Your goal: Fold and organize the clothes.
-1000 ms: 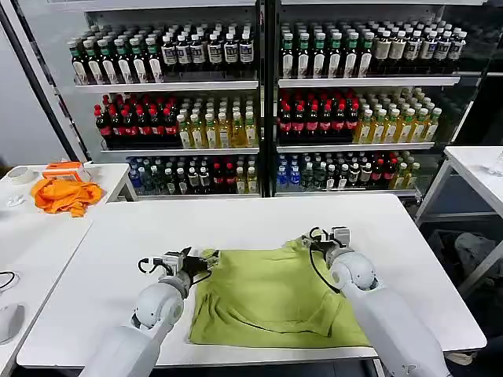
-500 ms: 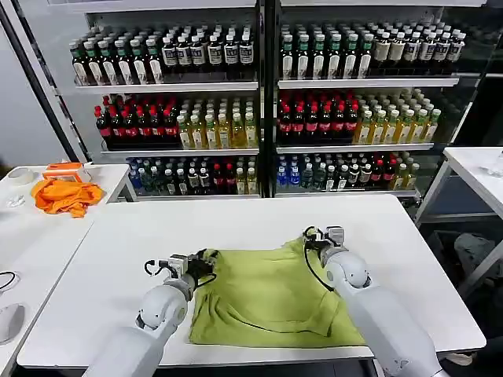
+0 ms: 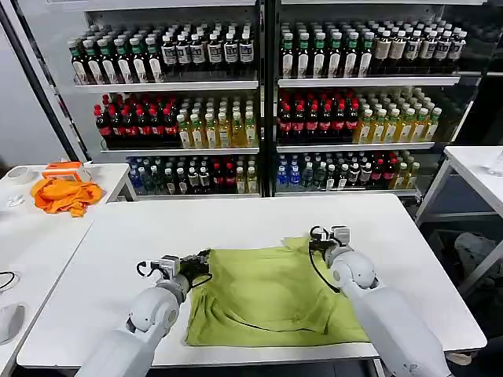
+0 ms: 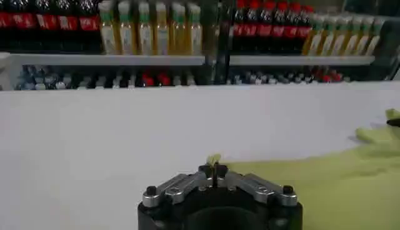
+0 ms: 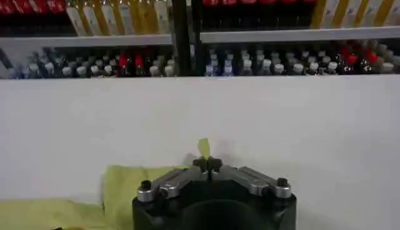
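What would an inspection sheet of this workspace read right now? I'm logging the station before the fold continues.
Surface: white table, bare around the shirt.
Job's things: lime-green T-shirt lies spread and wrinkled at the near edge, between the arms.
Clutter: nothing seen on the work table; orange cloth lies on the side table to the left.
Grippers: left gripper shut on the shirt's far left corner; right gripper shut on its far right corner, a tip of fabric poking out.
Cables: black cable loops at both wrists, the right one lying over the shirt.
Surroundings: bottle shelves behind; another white table to the right.
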`<state>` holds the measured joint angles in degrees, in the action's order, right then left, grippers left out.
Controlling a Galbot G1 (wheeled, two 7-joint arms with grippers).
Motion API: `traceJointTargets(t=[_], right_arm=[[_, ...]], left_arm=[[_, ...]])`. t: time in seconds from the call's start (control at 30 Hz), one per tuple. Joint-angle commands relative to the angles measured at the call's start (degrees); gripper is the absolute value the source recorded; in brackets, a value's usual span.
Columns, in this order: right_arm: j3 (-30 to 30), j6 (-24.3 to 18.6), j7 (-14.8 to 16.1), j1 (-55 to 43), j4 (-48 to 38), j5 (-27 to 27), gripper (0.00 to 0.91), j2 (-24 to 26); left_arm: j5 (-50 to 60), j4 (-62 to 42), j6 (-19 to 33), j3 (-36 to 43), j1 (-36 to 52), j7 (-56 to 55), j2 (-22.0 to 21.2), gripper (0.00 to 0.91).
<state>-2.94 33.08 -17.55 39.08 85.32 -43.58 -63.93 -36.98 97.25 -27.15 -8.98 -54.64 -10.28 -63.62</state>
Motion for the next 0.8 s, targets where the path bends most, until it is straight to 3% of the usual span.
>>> traceJointTargets(t=[0.03, 0.37, 0.8], right_arm=[[-3.25, -0.11, -0.09, 2.56, 8.9, -0.32, 0.0, 1.97], [-8.89, 0.12, -1.33, 11.2, 21.41, -1.67, 0.0, 6.94], [-19.65, 0.11, -0.51, 26.46, 29.37, -2.51, 0.0, 11.29]], left_arm=[[-2.56, 7.44, 2.1, -1.54, -2.11, 0.36, 0.9, 0.02], [-2.26, 14.96, 1.85, -3.25, -9.72, 0.38, 2.07, 0.02], [-1.19, 20.46, 1.58, -5.24, -17.06, 0.49, 3.98, 0.02]])
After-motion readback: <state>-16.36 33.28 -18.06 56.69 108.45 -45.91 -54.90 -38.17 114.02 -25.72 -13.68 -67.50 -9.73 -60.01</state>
